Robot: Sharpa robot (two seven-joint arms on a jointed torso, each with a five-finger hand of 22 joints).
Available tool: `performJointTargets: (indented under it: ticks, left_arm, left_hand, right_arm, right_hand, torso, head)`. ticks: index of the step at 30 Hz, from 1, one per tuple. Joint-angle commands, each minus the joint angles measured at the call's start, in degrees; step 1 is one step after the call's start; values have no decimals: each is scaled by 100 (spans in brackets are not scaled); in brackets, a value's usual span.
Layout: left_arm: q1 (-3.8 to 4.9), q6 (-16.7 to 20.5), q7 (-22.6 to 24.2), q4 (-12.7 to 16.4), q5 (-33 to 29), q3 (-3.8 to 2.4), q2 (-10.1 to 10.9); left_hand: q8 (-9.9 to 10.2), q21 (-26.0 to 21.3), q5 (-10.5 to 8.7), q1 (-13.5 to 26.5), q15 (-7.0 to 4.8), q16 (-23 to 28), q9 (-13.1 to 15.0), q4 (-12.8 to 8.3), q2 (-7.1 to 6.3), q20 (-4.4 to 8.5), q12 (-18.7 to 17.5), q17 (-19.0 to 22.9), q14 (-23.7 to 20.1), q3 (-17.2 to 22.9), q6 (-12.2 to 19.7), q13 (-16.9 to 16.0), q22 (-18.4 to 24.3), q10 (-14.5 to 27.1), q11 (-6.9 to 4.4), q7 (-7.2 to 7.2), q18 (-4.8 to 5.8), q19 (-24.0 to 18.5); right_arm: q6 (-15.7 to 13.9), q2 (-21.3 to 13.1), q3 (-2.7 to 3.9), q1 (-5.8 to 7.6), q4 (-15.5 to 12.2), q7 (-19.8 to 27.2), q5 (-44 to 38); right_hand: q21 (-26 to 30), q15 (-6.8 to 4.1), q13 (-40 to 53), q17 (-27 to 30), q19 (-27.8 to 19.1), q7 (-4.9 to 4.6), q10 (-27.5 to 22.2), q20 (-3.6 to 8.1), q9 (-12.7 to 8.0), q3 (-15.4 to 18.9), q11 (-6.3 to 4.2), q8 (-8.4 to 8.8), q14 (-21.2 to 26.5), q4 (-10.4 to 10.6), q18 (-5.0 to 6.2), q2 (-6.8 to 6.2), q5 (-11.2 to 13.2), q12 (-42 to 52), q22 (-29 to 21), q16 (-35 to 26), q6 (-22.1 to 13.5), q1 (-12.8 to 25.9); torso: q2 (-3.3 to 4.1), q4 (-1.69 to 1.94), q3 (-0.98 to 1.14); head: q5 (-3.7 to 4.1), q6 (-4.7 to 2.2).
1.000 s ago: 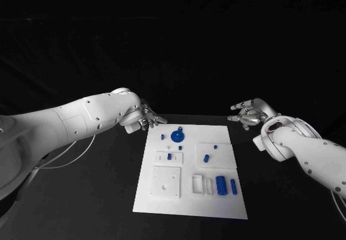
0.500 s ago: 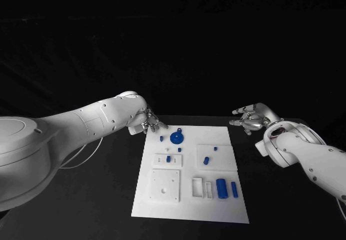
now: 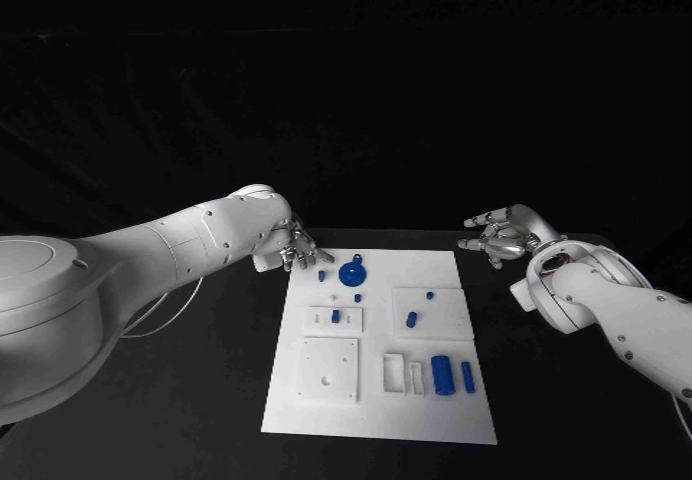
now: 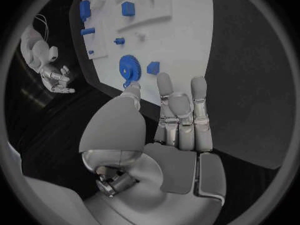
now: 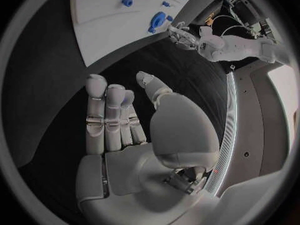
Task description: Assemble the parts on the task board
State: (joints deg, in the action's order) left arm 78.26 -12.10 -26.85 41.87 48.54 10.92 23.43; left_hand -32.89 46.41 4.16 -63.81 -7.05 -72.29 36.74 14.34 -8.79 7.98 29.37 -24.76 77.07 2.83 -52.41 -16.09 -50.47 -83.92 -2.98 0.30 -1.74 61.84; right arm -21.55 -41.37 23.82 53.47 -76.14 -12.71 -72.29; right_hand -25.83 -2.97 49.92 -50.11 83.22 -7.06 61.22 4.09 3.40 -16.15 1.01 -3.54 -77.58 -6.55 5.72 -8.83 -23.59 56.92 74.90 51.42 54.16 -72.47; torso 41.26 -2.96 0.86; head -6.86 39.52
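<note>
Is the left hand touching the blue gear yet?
Apart. In the left wrist view the left hand is open, its fingertips over the edge of the task board; the blue gear lies beyond, untouched.

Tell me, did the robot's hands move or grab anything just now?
The left hand slid in toward the far left corner of the white board, near the blue gear. It grabbed nothing. The right hand hardly moved, open beside the board. The blue pieces kept their places.

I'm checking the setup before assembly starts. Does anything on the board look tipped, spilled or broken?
Nothing stands out. The blue parts lie on the task board, and the left hand and right hand hold nothing.
</note>
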Motion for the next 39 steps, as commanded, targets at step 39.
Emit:
performJointTargets:
  ticks: [39]
  left_arm:
    - [-44, -584, 67, 60, -144, 118, 4]
  left_hand:
    - [787, -147, 44, 135, 31, -98, -296, -640, 569, -28, -61, 63, -96, -150, -259, -10, -196, -206, 41, 118, 84, -26]
  right_arm:
    - [121, 84, 4, -3, 76, 7, -4]
  right_hand:
    - [3, -7, -10, 4, 20, -7, -30, -3, 3, 9, -10, 14, 29, -3, 90, 9, -9, 3, 263, 9, 3, -23]
  torso:
    - [18, -7, -8]
  head:
    - [-20, 11]
